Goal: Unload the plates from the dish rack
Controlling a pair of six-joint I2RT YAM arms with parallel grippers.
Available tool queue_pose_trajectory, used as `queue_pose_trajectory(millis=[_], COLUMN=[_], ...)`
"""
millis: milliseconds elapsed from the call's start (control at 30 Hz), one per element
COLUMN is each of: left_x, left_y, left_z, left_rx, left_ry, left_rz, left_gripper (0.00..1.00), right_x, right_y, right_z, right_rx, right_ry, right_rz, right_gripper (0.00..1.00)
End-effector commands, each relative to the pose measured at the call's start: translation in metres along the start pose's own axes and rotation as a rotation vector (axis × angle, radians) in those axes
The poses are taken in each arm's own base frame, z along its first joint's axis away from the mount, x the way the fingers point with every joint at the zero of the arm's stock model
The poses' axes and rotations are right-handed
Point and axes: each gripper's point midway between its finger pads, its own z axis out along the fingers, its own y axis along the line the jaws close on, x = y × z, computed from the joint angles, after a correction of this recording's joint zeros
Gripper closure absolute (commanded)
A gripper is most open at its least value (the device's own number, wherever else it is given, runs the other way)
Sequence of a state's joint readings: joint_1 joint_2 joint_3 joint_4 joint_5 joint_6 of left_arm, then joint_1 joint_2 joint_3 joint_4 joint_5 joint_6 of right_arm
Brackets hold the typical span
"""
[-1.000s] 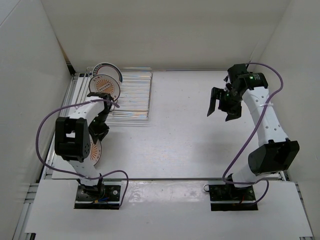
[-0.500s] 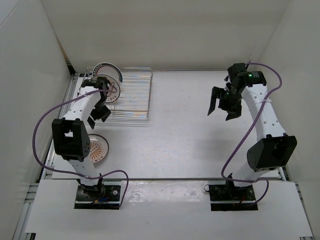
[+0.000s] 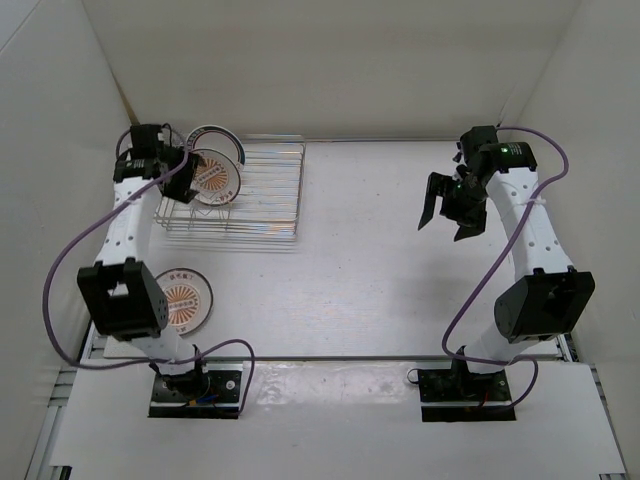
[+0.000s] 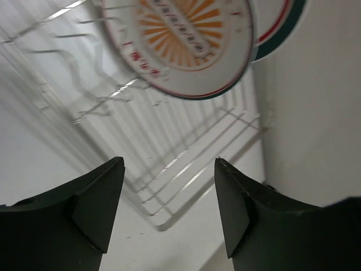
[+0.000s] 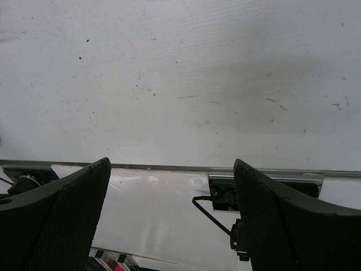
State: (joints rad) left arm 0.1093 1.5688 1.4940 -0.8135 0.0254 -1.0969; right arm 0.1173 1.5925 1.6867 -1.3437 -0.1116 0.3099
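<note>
Left wrist — plate point(image 4: 181, 42) lettering illegible

the teal-rimmed plate point(image 4: 274, 18) sits mostly hidden behind the sunburst plate point(image 4: 180, 39), both cropped above.

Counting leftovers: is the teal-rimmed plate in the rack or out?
In: the teal-rimmed plate stands upright in the dish rack, behind a sunburst plate.
</note>
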Motion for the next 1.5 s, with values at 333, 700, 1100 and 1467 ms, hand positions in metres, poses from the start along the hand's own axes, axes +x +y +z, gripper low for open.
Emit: queue_pose_trajectory(millis=[333,700,1100,1467], left_x=[-0.033,-0.031,-0.018,-0.038], left_y=[-0.130,-0.091,-0.057,-0.067], left_z=[0.082,0.105,0.113,0.117], left_rx=[0.265,0.150,0.098,0.121], left_ry=[0.061,0.088,0.185,0.137], left_rz=[-0.173,-0.157,-0.144,-0.172], left_gripper=[0.28,0.36,0.54,0.28], right_x=[0.047,0.048,0.049,0.049], right_y=[-0.022,-0.027,-0.027,-0.026], right_z=[-0.021,-0.020,-0.020,-0.019], right_rx=[0.064,0.055,0.044,0.038], right_ry=[0.216,0.216,0.227,0.233], right_rz=[0.099,0.139,0.147,0.148], right_gripper=[0.10,0.10,0.10,0.10])
